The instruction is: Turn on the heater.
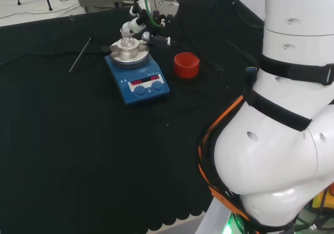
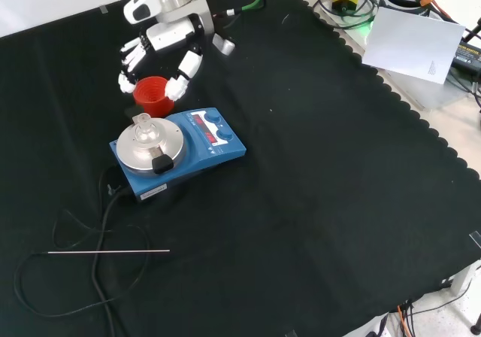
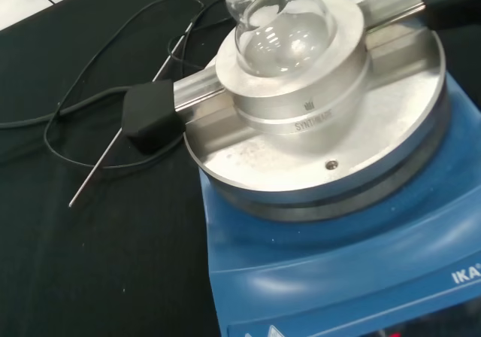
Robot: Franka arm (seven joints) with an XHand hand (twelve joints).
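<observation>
- hand (image 2: 169, 40) up in the air at top of front view, palm down, fingers (image 2: 134, 51) spread and only slightly bent, grasping nothing, released
- in head view the hand (image 1: 143, 27) sits at the far end of the bench, fingertips just over the back edge of the heater
- red ribbed ring (image 2: 152, 95) right under the fingertips in front view, looks like it sits between fingers and thumb; touching or not, cannot tell
- head view puts the same red ring (image 1: 186, 65) on the cloth to the right of the hand, apart from it, so the hand is likely above and not on it
- heater (image 2: 180, 150) just below the hand in front view, blue body, next to the red ring; in head view heater (image 1: 137, 79) lies directly before the hand
- round metal plate (image 2: 148, 145) on top of heater, clear glass flask (image 2: 144, 130) seated in its centre block; wrist view has the flask (image 3: 282, 25) close up, round bottom in the metal block (image 3: 301, 89)
- front panel with two blue knobs (image 1: 147, 88) and lit red displays faces away from the hand in head view
- black cable (image 2: 98, 232) runs from the heater off across the cloth, away from the hand
- thin metal rod (image 2: 109, 252) lying flat on the black cloth (image 2: 323, 201), well apart from the hand, beyond the heater in front view
</observation>
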